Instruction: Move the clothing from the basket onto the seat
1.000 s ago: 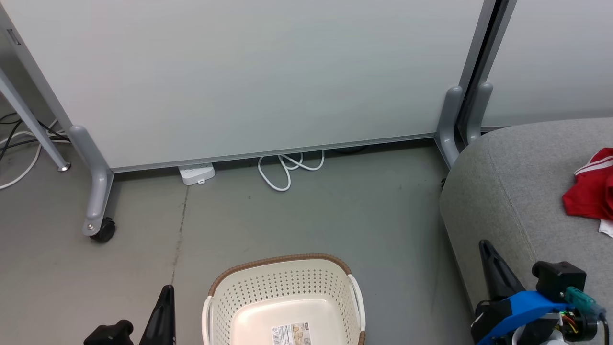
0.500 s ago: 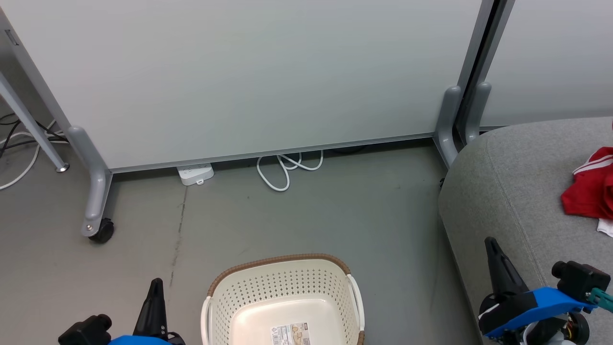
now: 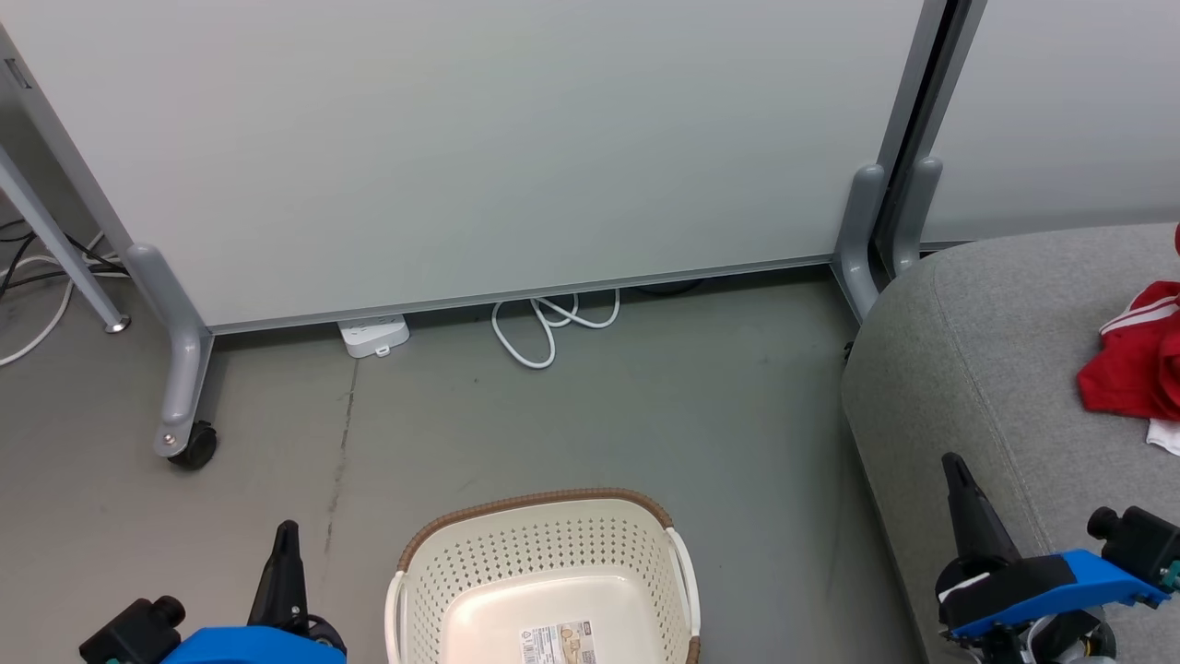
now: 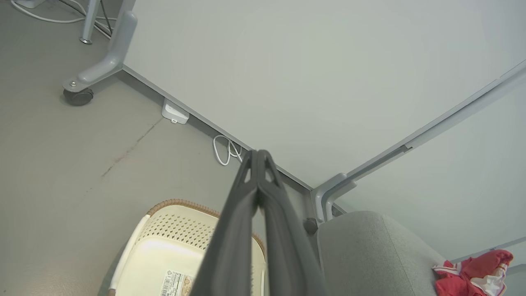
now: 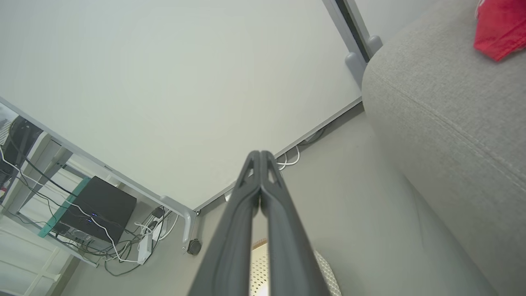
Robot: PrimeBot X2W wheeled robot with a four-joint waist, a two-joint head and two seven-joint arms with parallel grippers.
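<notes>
**Both hands closed and empty; clothing on the seat, half out of frame**

Hidden / cut off:
- Clothing (image 3: 1129,364): red heap with white trim stripes, lying on the grey seat (image 3: 977,350). The right edge of the head view crops it. Lettering can't be read. A scrap of white fabric (image 3: 1163,435) pokes out just below the red.
- Basket (image 3: 535,503): stands on the floor just left of the seat. Near half is cut by the bottom edge of the head view. The visible inside bottom is bare plastic with a label (image 3: 556,643), itself cropped.
- In the left wrist view, the hand's own fingers cover the basket's right side.
- Both arms: blue wrist housings only partly in frame in the head view, the rest is out of shot.

Pose:
- Left hand (image 4: 258,156): fingertips pressed together, nothing between them. Sits lower left in the head view, fingers pointing up the frame, over the floor left of the basket.
- Right hand (image 5: 260,155): fingertips also touching, gripping nothing. Sits lower right in the head view, against the seat's front edge, well apart from the clothing.
</notes>
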